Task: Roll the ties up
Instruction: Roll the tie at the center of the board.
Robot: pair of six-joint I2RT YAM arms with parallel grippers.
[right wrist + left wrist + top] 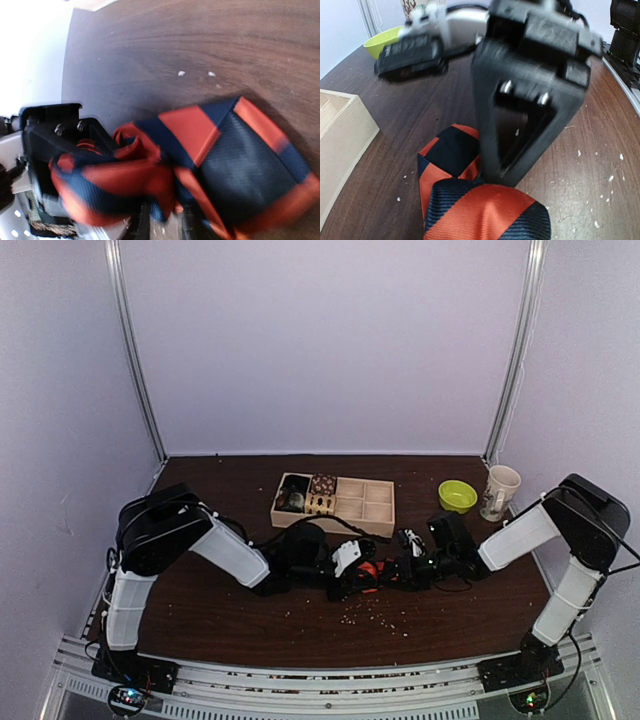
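Red-orange and dark navy striped fabric necktie (480,210) lies bunched in a loose part-roll mid-way across the dark wooden table (230,620), crowded by the left gripper (348,570) and right gripper (408,558), probably to stop it uncoiling, though blur and cloth hide whether either is clenched.

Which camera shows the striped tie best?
The right wrist view: the orange-and-navy striped fabric tie fills it, folds visible. The left wrist view shows one bunched end; the top view only an orange speck.
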